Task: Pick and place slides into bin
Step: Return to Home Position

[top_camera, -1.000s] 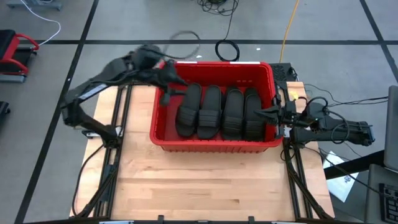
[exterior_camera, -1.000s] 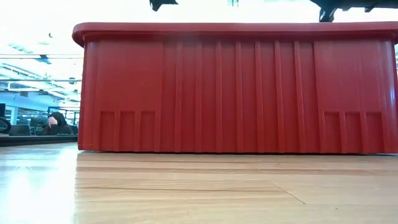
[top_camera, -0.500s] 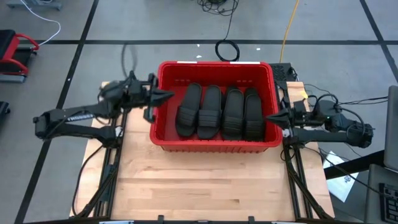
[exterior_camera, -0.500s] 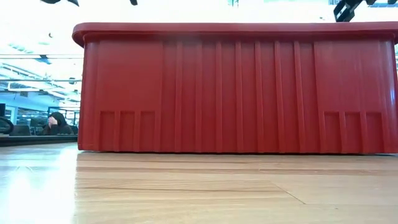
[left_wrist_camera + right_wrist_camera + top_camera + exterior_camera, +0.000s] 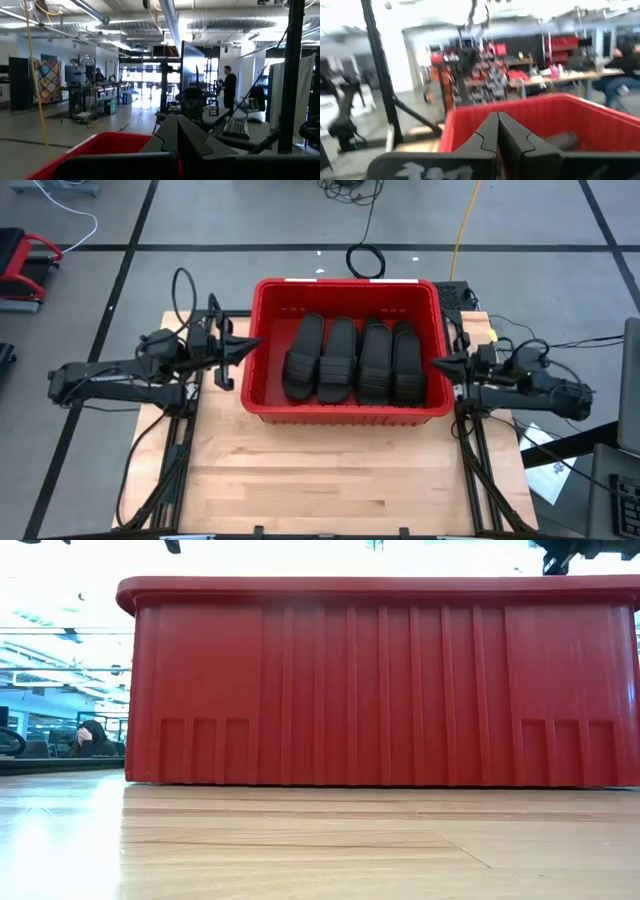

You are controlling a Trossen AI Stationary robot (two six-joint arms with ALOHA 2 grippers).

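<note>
The left gripper (image 5: 243, 348), fingers pressed together on nothing, is held just outside the left wall of the large red ribbed plastic bin (image 5: 345, 283). The right gripper (image 5: 440, 363), likewise closed and empty, is held by the opposite wall. Four matte black rubber slides (image 5: 350, 360) are seen abreast inside the bin. The return to rest is judged to be in hand, and only a retreat clear of the rim is called for.

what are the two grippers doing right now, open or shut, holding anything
Left gripper: closed, empty, beside the left wall of the bin.
Right gripper: closed, empty, beside the bin's right wall.
</note>
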